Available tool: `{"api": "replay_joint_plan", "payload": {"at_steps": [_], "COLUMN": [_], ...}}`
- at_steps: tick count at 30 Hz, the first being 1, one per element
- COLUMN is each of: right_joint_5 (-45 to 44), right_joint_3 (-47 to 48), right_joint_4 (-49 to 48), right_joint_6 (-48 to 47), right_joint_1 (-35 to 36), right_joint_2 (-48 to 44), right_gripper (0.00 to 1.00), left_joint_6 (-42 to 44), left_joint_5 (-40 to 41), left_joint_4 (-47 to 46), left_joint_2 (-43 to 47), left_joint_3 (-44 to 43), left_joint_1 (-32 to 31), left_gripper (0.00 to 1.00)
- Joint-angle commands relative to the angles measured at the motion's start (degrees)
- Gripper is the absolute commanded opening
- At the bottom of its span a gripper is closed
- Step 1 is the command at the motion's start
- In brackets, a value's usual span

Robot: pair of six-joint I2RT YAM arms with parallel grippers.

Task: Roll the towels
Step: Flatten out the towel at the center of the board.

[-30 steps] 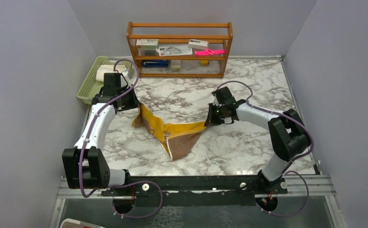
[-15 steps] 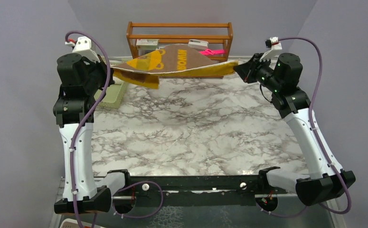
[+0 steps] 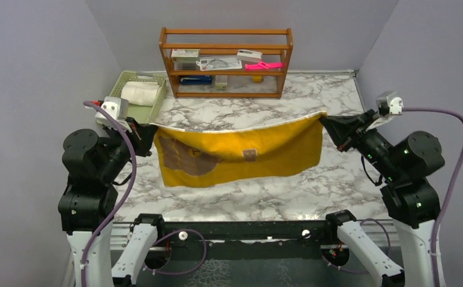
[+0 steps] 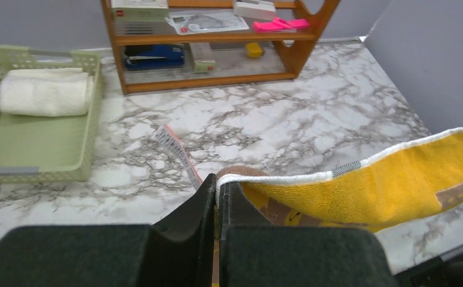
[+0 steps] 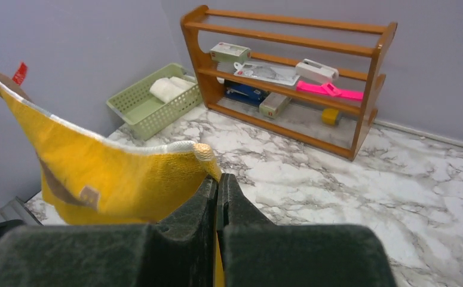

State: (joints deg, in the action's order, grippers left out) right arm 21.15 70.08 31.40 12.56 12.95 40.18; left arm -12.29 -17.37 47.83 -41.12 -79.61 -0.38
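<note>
Brown and yellow towel [image 3: 241,156]: is held spread in the air above the marble table [image 3: 312,188], its top corners clamped, and so hidden, inside the closed left gripper [image 3: 150,130] and right gripper [image 3: 325,121]; brown patch design is indistinct. Cream towel [image 3: 140,93]: is kept rolled in the green basket [image 3: 115,89].

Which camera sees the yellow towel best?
The top view: the whole towel hangs spread between the left hand and the right hand. The left wrist view shows only one pinched corner and part of the top edge. The right wrist view shows the other corner and much of it, slanted away.
</note>
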Motion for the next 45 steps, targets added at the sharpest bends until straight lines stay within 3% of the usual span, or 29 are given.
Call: {"api": "replay_joint_plan", "payload": {"at_steps": [1,5,8,11,14,18,25,26,27,29,31,33,35,37,40,42,45], "right_joint_5": [-0.5,-7.4,-11.2,-14.7,-18.8,-16.8,-15.8,-15.8,-15.5,-14.4,-11.5,-9.3,-8.3,-5.8,-2.0,-1.4,-2.0], "right_joint_3": [-0.7,-6.1,-11.4,-16.9,-17.7,-14.7,-0.3,1.9,3.6,6.1,5.0,0.2,-3.2,-5.4,-8.9,-11.1,-15.7], "right_joint_4": [7.3,8.9,6.3,-0.8,-6.1,-13.2,-16.5,-16.4,-17.0,-17.6,-18.7,-22.4,-23.9,-24.5,-25.7,-25.4,-25.4], "right_joint_6": [-0.8,1.1,3.3,5.8,8.7,12.2,14.0,13.9,13.5,11.8,10.2,9.0,7.9,8.5,11.0,11.2,11.4], "right_joint_1": [0.0,0.0,-0.1,-0.1,-0.9,-4.5,-8.6,-8.9,-9.0,-9.1,-8.6,-6.3,-2.4,0.3,0.6,0.5,0.2], "right_joint_2": [-2.0,0.8,6.0,13.2,23.6,38.0,60.1,62.4,64.1,65.6,63.9,60.2,58.2,58.5,61.0,61.7,60.3], "right_gripper": [0.01,0.01,0.01,0.01,0.01,0.01,0.03,0.09,0.19,0.48,0.57,0.57,0.57,0.47,0.35,0.34,0.34], "left_joint_6": [-1.2,-0.3,-0.3,-2.3,-4.8,-5.0,-2.3,-2.1,-2.0,-2.0,-2.3,-2.7,-3.4,-4.7,-9.0,-12.7,-17.9], "left_joint_5": [-0.1,2.4,4.3,6.9,9.7,12.1,14.4,14.1,13.9,13.9,11.9,10.2,7.6,4.9,1.8,2.2,4.8], "left_joint_4": [-0.1,0.4,-5.4,-12.4,-19.6,-25.5,-25.3,-25.0,-24.7,-23.2,-21.3,-21.6,-24.3,-28.7,-35.2,-39.2,-43.8], "left_joint_2": [1.6,-0.9,-4.8,-13.7,-24.4,-38.2,-64.7,-67.5,-69.8,-73.0,-73.6,-70.4,-66.2,-62.6,-59.2,-57.4,-53.4], "left_joint_3": [3.5,8.5,18.2,26.5,28.3,22.1,-0.2,-3.5,-6.7,-12.9,-16.3,-14.2,-7.9,-0.2,13.0,19.9,29.3], "left_joint_1": [-3.9,-4.2,-4.2,-4.2,-4.2,-4.1,-3.7,-3.5,-3.3,-3.1,-3.2,-3.6,-4.8,-6.5,-7.5,-7.5,-7.5], "left_gripper": [0.00,0.00,0.00,0.00,0.00,0.00,0.00,0.03,0.13,0.40,0.68,0.73,0.69,0.59,0.31,0.08,0.05]}}
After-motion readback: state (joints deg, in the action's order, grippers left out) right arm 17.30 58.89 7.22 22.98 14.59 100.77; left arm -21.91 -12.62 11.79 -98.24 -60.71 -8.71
